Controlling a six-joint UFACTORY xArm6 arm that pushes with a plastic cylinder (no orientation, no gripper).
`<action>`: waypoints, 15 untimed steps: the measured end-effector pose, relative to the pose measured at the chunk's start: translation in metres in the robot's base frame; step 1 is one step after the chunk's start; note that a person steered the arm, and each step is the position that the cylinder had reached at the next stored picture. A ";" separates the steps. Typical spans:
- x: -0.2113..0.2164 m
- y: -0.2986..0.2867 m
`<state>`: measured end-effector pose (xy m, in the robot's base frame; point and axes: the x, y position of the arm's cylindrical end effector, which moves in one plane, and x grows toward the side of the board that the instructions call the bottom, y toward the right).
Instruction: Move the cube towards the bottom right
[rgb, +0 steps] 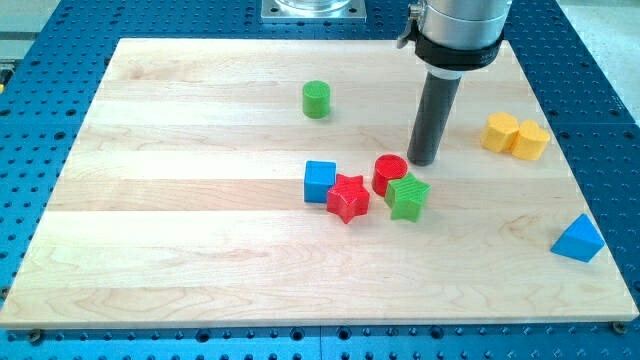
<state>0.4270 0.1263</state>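
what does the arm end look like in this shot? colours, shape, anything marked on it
My tip is the flat lower end of a straight, smooth, dark grey cylindrical rod. The rod hangs from a wider round mount: silver-grey metal above, a black collar ring below, with a small bracket on the view's left side. No cables, labels or markings visible. The arm above is cropped out.

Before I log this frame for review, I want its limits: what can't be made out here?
- Camera view: my tip sits just right of the red cylinder; whether they touch cannot be told.
- The red star overlaps the blue cube, covering its lower right corner.
- The green block covers the red cylinder's lower right side; its own shape is unclear.
- The arm above the rod is cut off by the view's top edge.
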 end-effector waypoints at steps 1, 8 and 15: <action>-0.001 0.000; 0.092 -0.151; 0.172 -0.061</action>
<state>0.5987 0.0654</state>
